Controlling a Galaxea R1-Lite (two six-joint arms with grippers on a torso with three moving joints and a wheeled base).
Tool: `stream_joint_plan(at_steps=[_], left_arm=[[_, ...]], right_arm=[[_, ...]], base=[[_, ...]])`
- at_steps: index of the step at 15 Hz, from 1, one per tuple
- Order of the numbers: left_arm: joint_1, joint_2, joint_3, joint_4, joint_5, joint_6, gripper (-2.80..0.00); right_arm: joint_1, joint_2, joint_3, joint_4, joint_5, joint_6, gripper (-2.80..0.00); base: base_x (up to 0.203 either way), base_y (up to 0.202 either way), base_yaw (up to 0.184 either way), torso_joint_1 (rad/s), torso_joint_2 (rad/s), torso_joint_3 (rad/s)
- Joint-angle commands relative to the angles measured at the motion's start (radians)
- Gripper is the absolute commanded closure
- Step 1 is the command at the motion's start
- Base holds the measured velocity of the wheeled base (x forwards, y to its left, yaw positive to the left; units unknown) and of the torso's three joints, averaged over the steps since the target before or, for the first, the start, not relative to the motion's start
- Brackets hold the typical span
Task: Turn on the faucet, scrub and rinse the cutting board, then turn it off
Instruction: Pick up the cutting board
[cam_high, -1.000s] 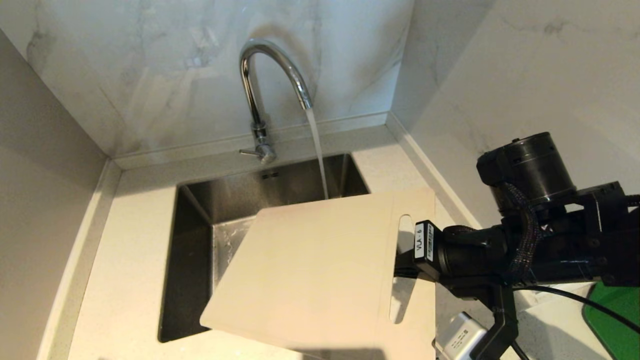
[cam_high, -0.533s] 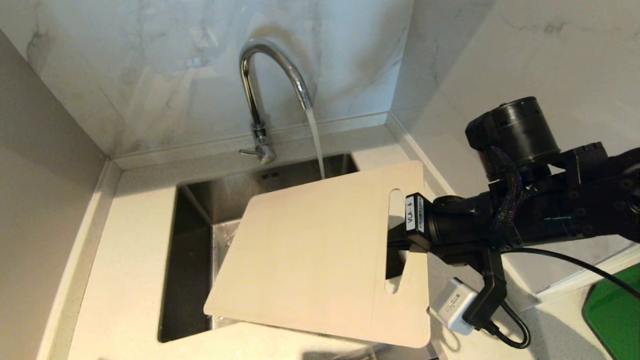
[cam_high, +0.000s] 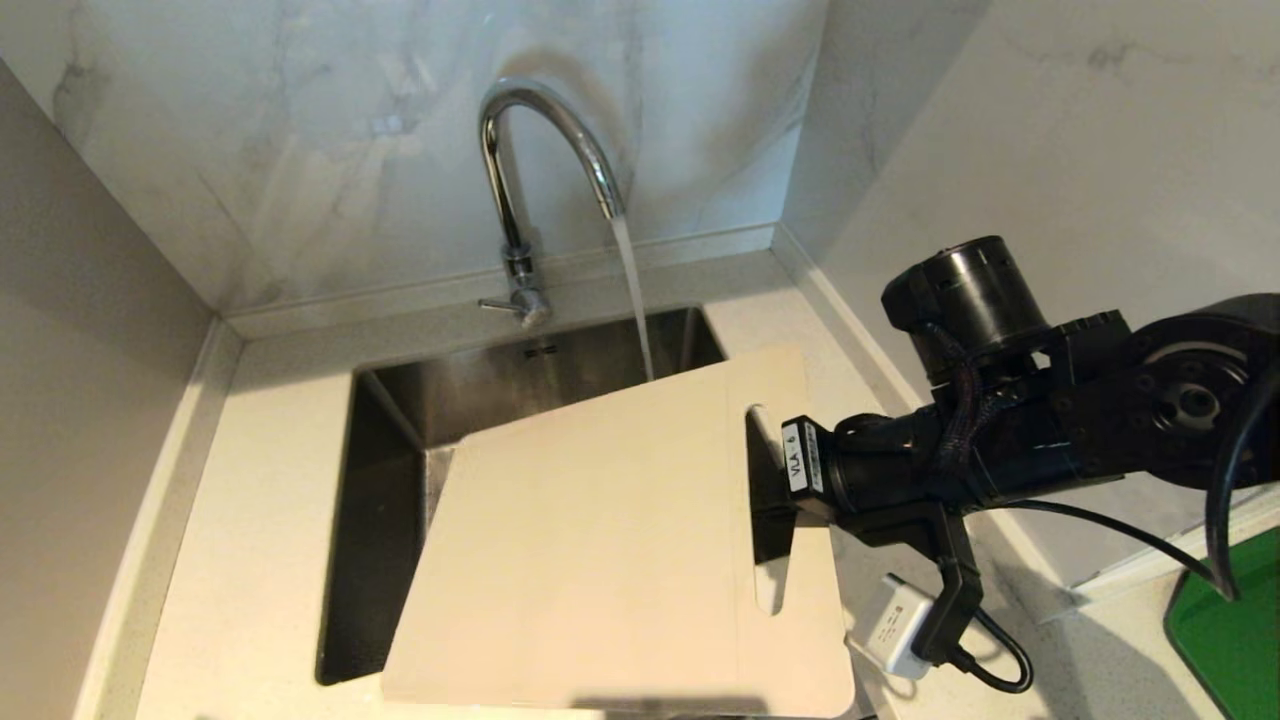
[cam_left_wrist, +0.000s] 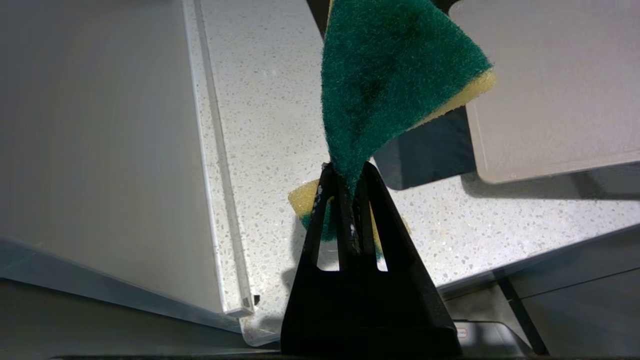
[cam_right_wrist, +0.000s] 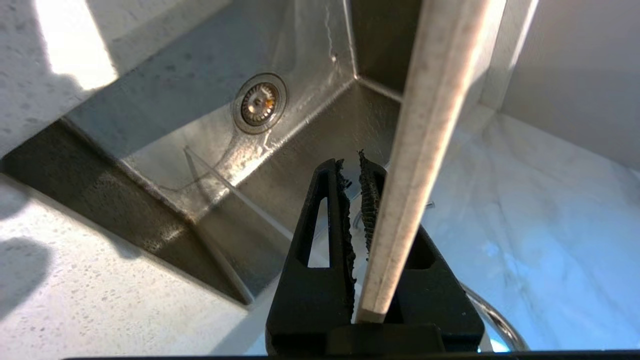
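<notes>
The chrome faucet (cam_high: 545, 130) stands behind the sink with its side lever (cam_high: 495, 304) pointing left. A stream of water (cam_high: 632, 290) runs from the spout and drops out of sight behind the far edge of the cutting board (cam_high: 590, 540). My right gripper (cam_high: 770, 500) is shut on that cream board at its slotted end and holds it tilted above the sink. In the right wrist view the board's edge (cam_right_wrist: 430, 115) runs up past the right gripper (cam_right_wrist: 350, 167). Outside the head view, my left gripper (cam_left_wrist: 345, 172) is shut on a green and yellow sponge (cam_left_wrist: 390, 75).
The steel sink (cam_high: 400, 420) is sunk into a speckled pale counter (cam_high: 260, 480), and its drain (cam_right_wrist: 260, 102) shows under the board. Marble walls close the back and right. A green object (cam_high: 1225, 630) lies at the far right on the counter.
My right arm has swung left and lowered, carrying the board left over the sink and turning it. The water keeps running. The faucet lever has not moved.
</notes>
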Motion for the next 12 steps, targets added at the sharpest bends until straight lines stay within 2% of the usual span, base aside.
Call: stream_joint_plan(at_steps=[1,4,12], left_arm=[[0.000,0.001,0.002,-0.001,0.000,-0.002,0.00],[0.000,0.001,0.002,-0.001,0.001,-0.003,0.00],[0.000,0.001,0.002,-0.001,0.001,-0.003,0.00]], right_arm=[[0.001,0.008,0.009,0.003,0.005,-0.018,0.00],[0.001,0.005,-0.013,0.042,0.002,-0.042,0.00],[0.001,0.058,-0.200,0.161,-0.010,-0.094,0.00]], base=[[0.000,0.000,0.000,0.000,0.00,0.000],[0.000,0.000,0.000,0.000,0.00,0.000],[0.000,0.000,0.000,0.000,0.00,0.000]])
